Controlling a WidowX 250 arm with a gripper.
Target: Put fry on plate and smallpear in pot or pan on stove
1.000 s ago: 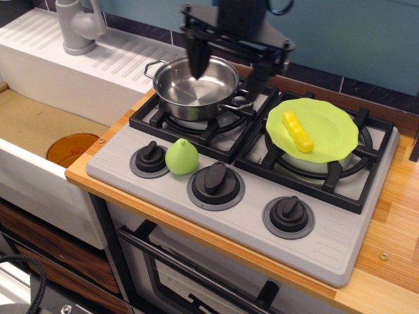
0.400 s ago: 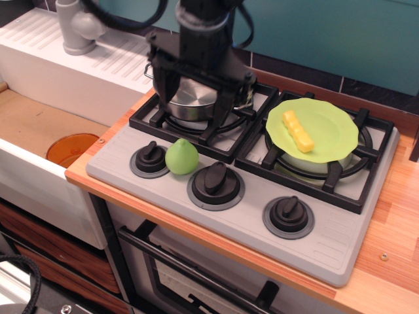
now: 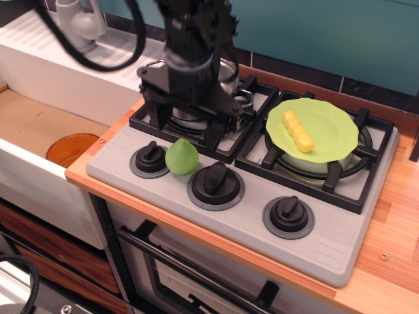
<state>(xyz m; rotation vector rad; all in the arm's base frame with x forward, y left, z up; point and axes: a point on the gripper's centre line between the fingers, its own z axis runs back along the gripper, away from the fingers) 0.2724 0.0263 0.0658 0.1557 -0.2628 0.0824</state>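
While the fry (image 3: 298, 131) already lies on the plate (image 3: 334, 118), your smallpear (image 3: 181, 156) sits on the stove (image 3: 340, 242) between two knobs, just in front of and below your gripper (image 3: 185, 129). Your fingers (image 3: 213, 134) stand spread wide and empty, so you need only come slightly forward and down to straddle it.

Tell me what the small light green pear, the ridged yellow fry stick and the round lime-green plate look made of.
The small light green pear: likely smooth moulded plastic, with a uniform colour and a soft sheen. The ridged yellow fry stick: probably plastic too, bright, even yellow with crisp moulded segments. The round lime-green plate: seemingly thin plastic, flat matte colour and a wavy rim.
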